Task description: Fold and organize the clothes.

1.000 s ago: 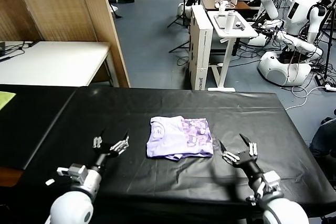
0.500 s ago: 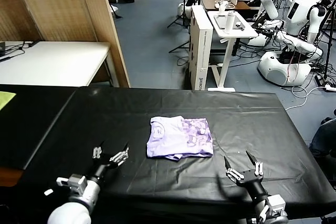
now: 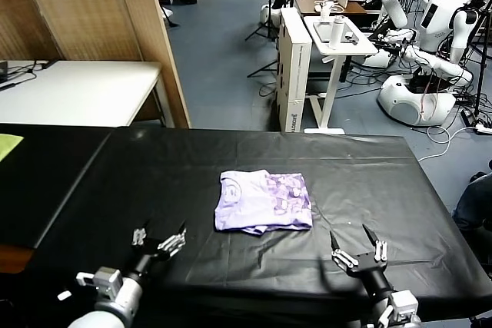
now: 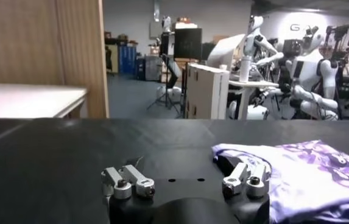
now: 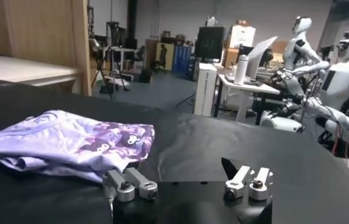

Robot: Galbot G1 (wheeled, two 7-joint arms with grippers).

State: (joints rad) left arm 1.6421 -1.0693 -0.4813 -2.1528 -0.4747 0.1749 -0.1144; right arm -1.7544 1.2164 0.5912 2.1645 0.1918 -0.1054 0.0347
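Black cloth covers the table [image 3: 231,151], whose near edge carries both grippers. Left gripper [image 3: 158,240] sits at the near left, low over the cloth, fingers spread and holding nothing; in the left wrist view its fingers [image 4: 125,181] stand apart with bare cloth between them. Right gripper [image 3: 358,248] sits at the near right, likewise low over the cloth, fingers splayed and empty; the right wrist view shows the same open stance [image 5: 186,182]. Between and beyond the two grippers, near the table's middle, lies the T-shirt [image 3: 264,201], folded into a compact, roughly rectangular bundle, apart from both grippers. Its left part shows plain lavender, its right part the darker purple-and-white print; layered edges show along the near side. From the left wrist view the T-shirt [image 4: 302,173] lies to that gripper's right; from the right wrist view [image 5: 70,143] it lies to that gripper's left. Farther left stands a white table [image 3: 77,90] beside a wooden partition [image 3: 92,5]. Beyond the table's far edge stand a white cart [image 3: 334,36] and several white robots [image 3: 434,44].
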